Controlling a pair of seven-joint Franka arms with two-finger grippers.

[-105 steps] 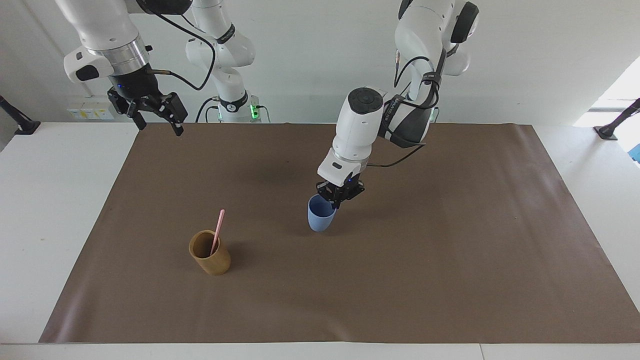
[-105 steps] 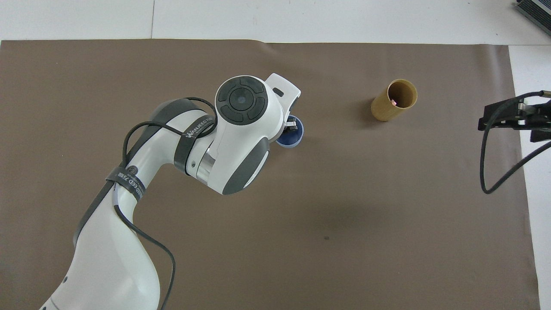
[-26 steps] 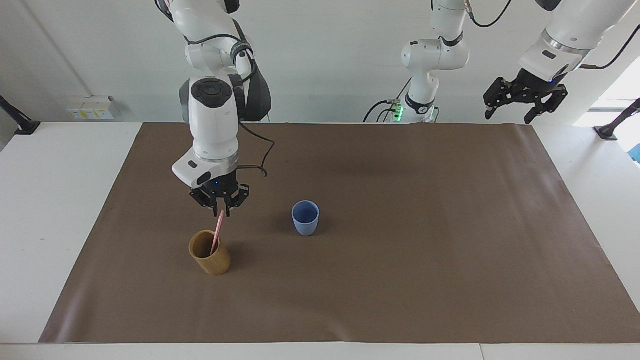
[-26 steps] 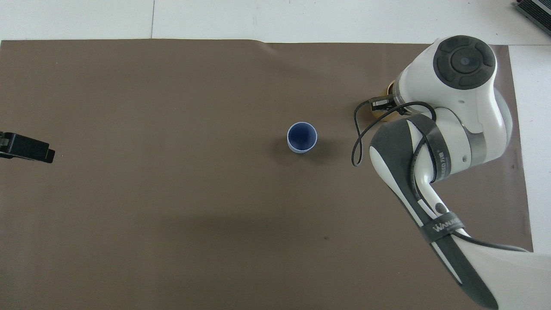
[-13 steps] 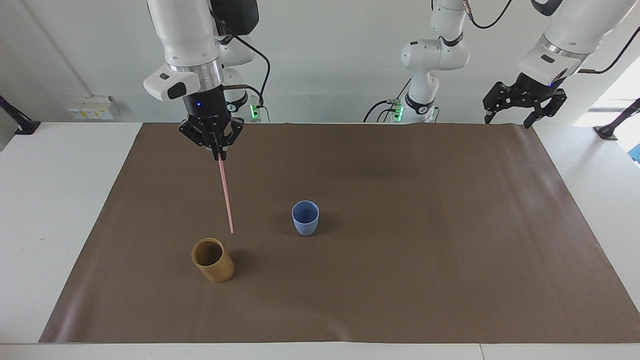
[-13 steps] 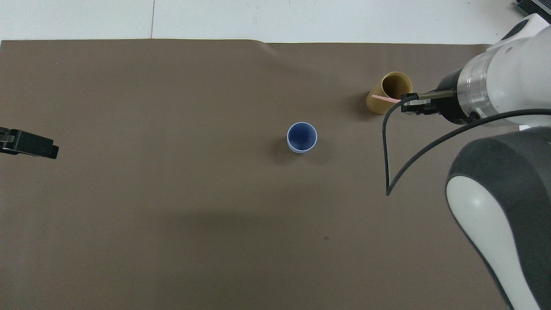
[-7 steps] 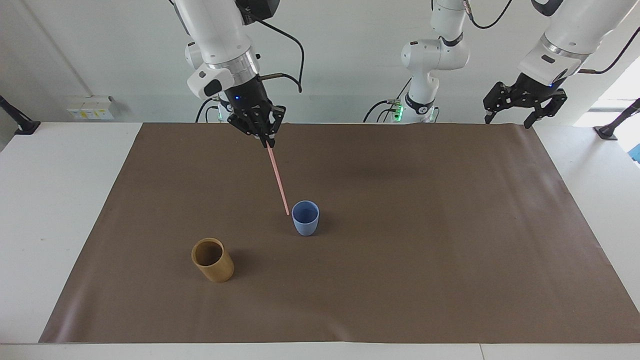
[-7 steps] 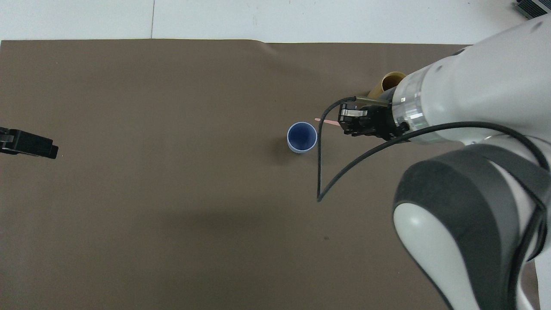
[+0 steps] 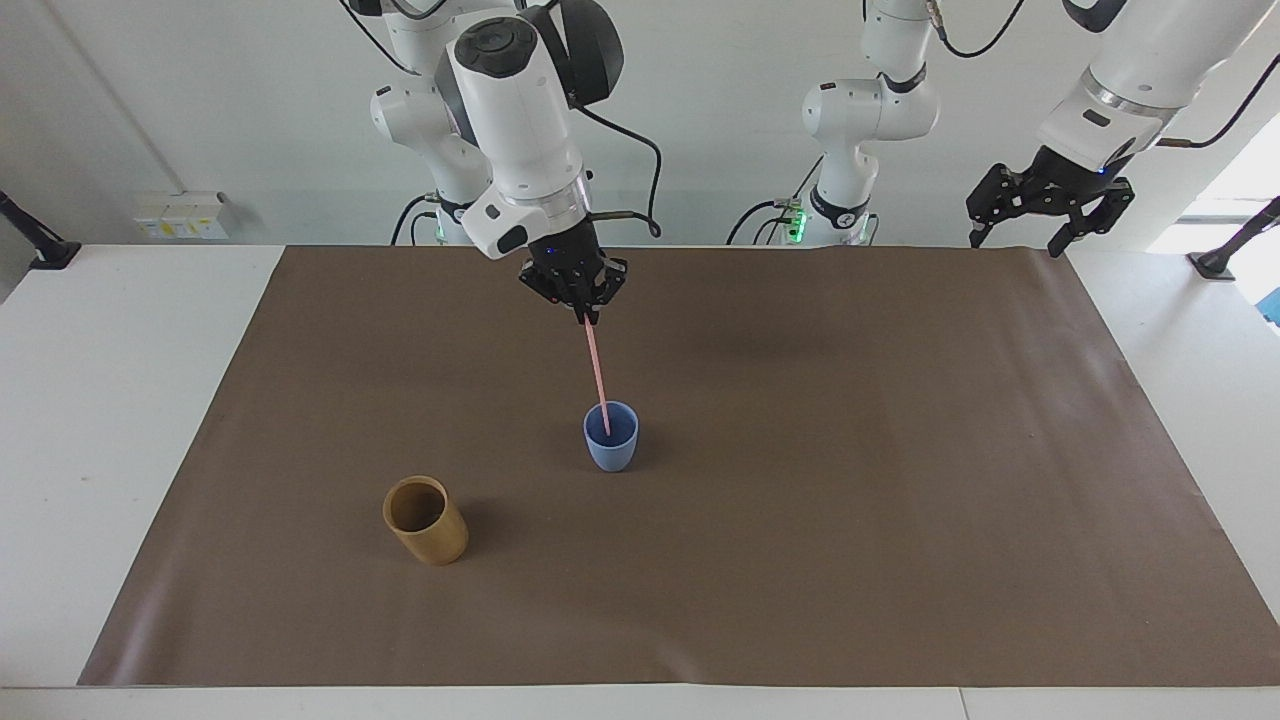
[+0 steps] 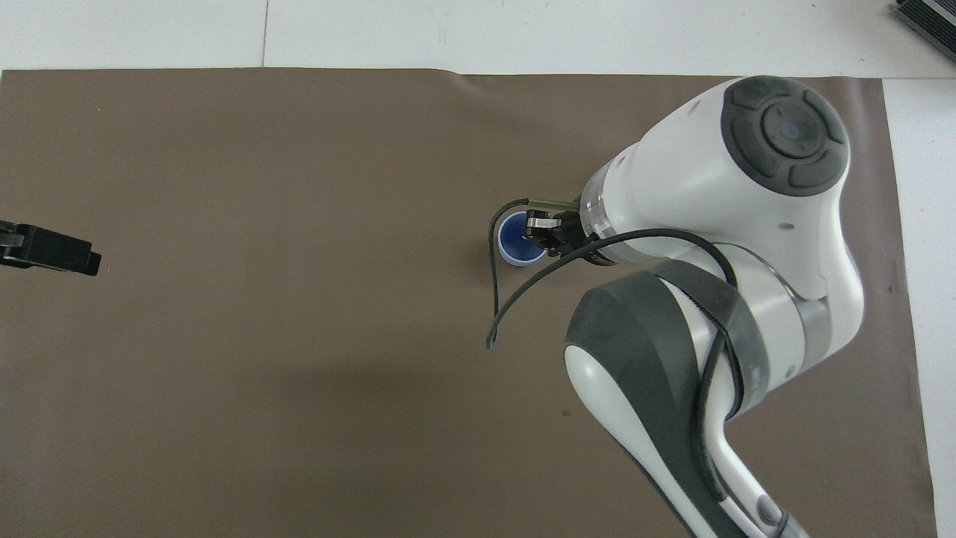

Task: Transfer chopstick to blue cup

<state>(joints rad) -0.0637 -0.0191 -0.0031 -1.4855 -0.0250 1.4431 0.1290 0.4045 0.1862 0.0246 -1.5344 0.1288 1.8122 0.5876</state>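
My right gripper (image 9: 587,314) is shut on the top end of the pale-pink chopstick (image 9: 597,375), which hangs nearly upright over the middle of the mat. The stick's lower end reaches into the mouth of the light-blue cup (image 9: 611,447). In the overhead view the right gripper (image 10: 539,229) covers part of the blue cup (image 10: 511,239), and the chopstick is hidden under the hand. My left gripper (image 9: 1016,240) waits open and empty, raised over the mat's edge at the left arm's end; only its tip (image 10: 48,251) shows in the overhead view.
A tan-brown cylindrical cup (image 9: 425,520) stands empty, farther from the robots than the blue cup and toward the right arm's end. The brown mat (image 9: 850,500) covers most of the white table. The right arm's cable (image 10: 497,299) loops over the mat.
The right gripper has carried the chopstick sideways from beside the blue cup to over it and lowered it, so the stick's lower end now sits in the cup's mouth. The left arm is still.
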